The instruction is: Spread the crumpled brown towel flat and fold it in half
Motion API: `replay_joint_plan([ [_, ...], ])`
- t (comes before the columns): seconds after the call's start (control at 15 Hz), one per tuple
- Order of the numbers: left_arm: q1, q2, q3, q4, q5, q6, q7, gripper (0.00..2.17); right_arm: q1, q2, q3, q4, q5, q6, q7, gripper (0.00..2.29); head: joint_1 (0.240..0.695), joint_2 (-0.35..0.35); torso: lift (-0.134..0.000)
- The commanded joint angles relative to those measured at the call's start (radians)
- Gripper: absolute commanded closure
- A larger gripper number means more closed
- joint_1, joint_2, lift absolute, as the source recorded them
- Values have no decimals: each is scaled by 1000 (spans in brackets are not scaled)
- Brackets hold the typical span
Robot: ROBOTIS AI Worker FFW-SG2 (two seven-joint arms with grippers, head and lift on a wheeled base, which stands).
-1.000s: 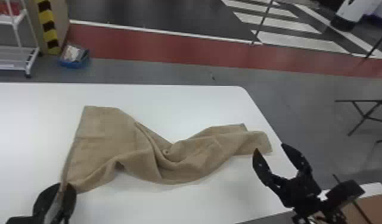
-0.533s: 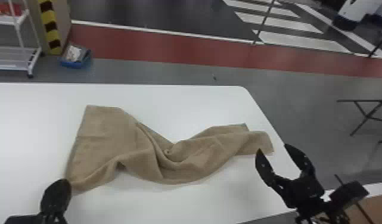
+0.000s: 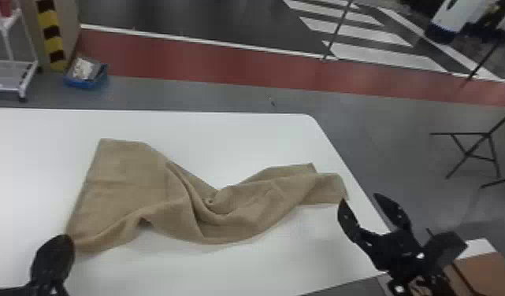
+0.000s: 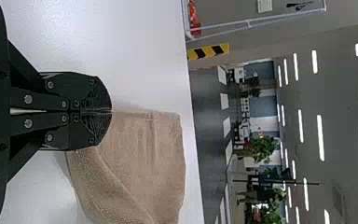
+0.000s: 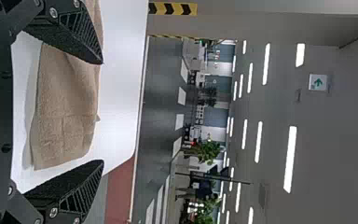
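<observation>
Left tool [image 3: 62, 238] pinching brown towel [image 3: 125, 177], right tool [image 3: 359, 198] spread

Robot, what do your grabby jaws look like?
They're black! My left gripper and right gripper match. Each has two flat jaws with curved outer edges, like beetle pincers. There are thin ribs near the tips, a rough strip along the right one's inner edges, and little silver screws.

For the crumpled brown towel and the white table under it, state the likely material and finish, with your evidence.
Crumpled brown cloth towel: apparently woven or terry cotton, matt; its soft folds and fuzzy nap suggest this. Smooth white table: perhaps laminate or plastic, low sheen; its even colour and faint soft reflections hint so.
</observation>
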Motion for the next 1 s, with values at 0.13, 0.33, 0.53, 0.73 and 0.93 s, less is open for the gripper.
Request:
replay_joint_plan([
  [0.13, 4, 3, 7, -8, -10, 12, 0, 1956, -164, -92, -67, 206, 42, 67, 39, 208, 695, -350, -125],
  [0.33, 4, 3, 9, -6, -10, 12, 0, 1956, -280, -160, -68, 344, 59, 177, 142, 178, 695, -350, -125],
  [0.53, 1, 3, 9, 1, -8, 12, -2, 1956, -359, -181, -15, 431, 126, 193, 171, 184, 695, -350, -125],
  [0.73, 4, 3, 9, -2, -10, 9, -2, 1956, -412, -184, 27, 476, 189, 233, 171, 248, 695, -350, -125],
  [0.93, 6, 5, 13, -3, -10, 9, -2, 1956, -423, -184, 37, 499, 207, 233, 174, 289, 695, -350, -125],
])
